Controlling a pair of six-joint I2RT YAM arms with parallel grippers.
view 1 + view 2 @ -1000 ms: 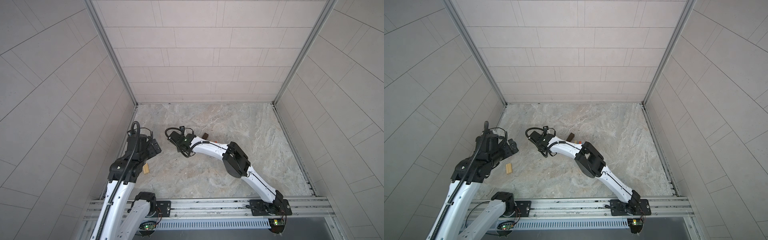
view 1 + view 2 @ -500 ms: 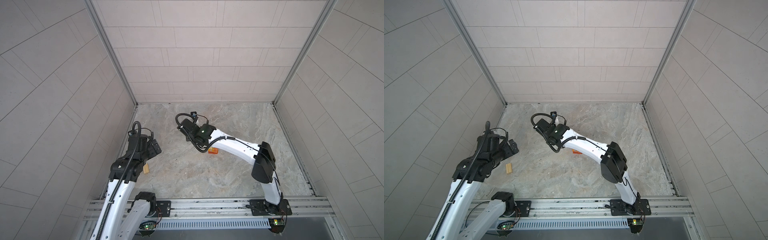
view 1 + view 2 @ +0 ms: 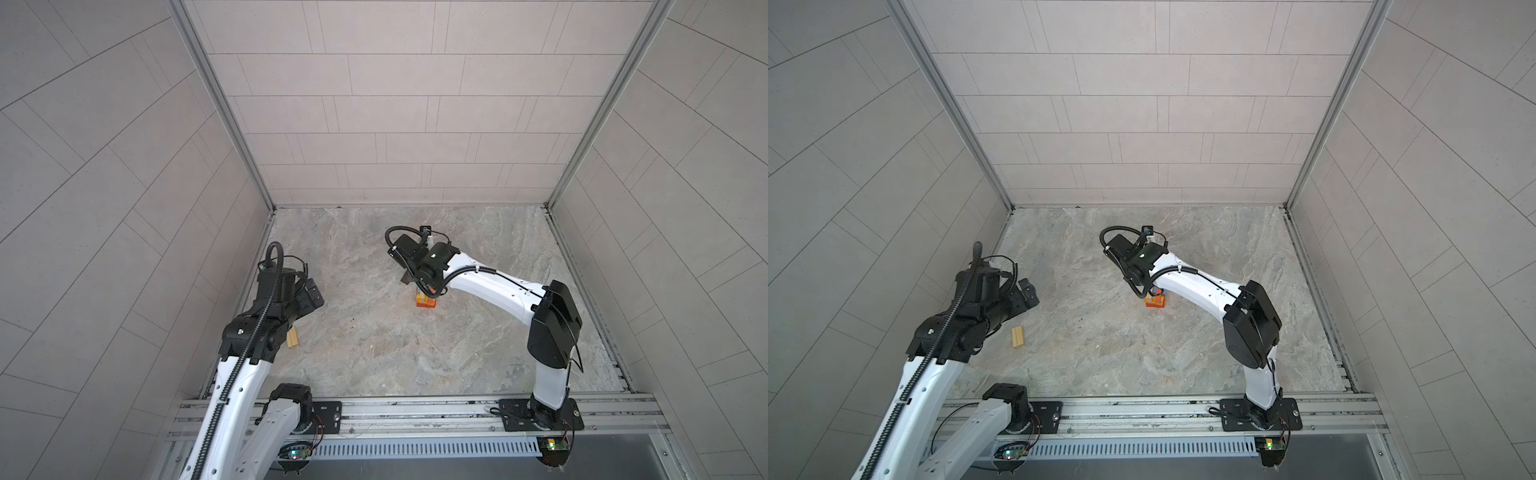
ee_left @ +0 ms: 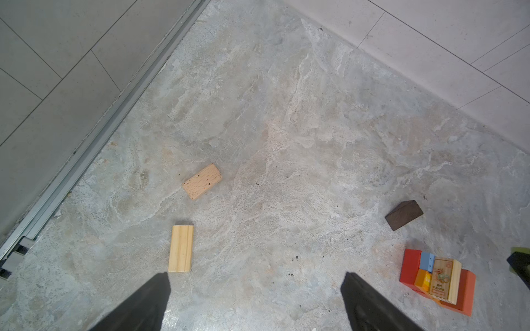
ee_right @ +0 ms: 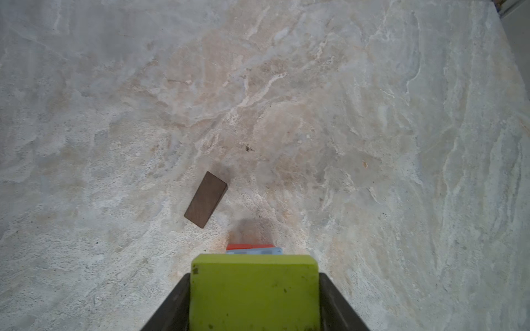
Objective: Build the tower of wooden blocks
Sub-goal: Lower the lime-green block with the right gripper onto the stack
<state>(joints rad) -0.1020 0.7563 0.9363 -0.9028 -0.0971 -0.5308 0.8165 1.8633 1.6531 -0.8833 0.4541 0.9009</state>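
Note:
The tower (image 4: 436, 279) is a low stack: red and orange bricks at the base, light blue and yellow above, and a tan printed brick on top. It also shows in both top views (image 3: 426, 301) (image 3: 1154, 301). My right gripper (image 5: 254, 275) is shut on a green block (image 5: 253, 292) and hangs just above the tower, whose red and blue edge (image 5: 252, 248) peeks out beyond the block. A dark brown block (image 5: 205, 199) lies flat beside the tower. My left gripper (image 4: 255, 276) is open and empty near the left wall (image 3: 311, 291). Close to it lie a pale wood block (image 4: 180, 248) and a tan block (image 4: 202, 181).
The floor is mottled stone (image 3: 395, 353), with tiled walls on three sides. A metal rail (image 4: 86, 143) runs along the left wall close to the loose pale blocks. The mounting rail (image 3: 415, 411) for both arms crosses the front edge.
My right arm has swung right from the floor's left-centre with the green block and now hangs over the tower. The left arm has barely moved.

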